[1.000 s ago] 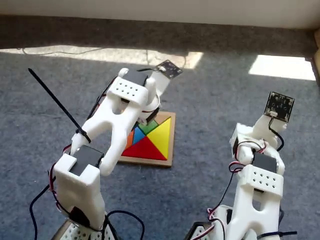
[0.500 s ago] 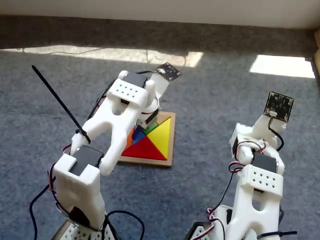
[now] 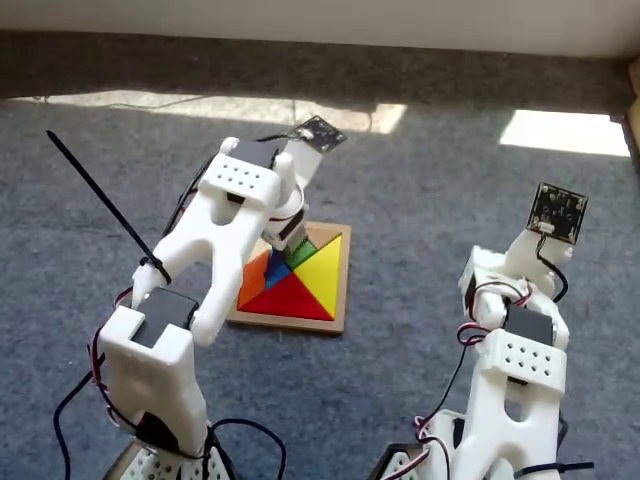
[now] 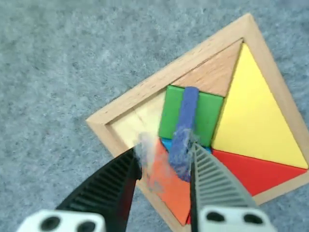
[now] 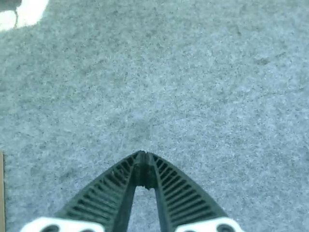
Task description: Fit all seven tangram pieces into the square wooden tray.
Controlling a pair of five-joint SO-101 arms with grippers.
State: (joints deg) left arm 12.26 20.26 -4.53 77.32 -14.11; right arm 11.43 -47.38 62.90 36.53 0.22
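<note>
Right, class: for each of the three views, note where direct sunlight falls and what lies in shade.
High view: direct sun falls in a strip and a patch on the far carpet; the tray sits in shade. Left wrist view: even, soft light, no glare on the yellow piece. Right wrist view: one sunlit corner; the right gripper hangs over shaded carpet.

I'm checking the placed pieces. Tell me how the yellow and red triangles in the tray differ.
The yellow triangle lies along the tray's right side in the high view; the red triangle lies along its near side. The yellow triangle borders the green square; the red triangle borders the orange piece. Both are large, lie flat and meet along one edge.
</note>
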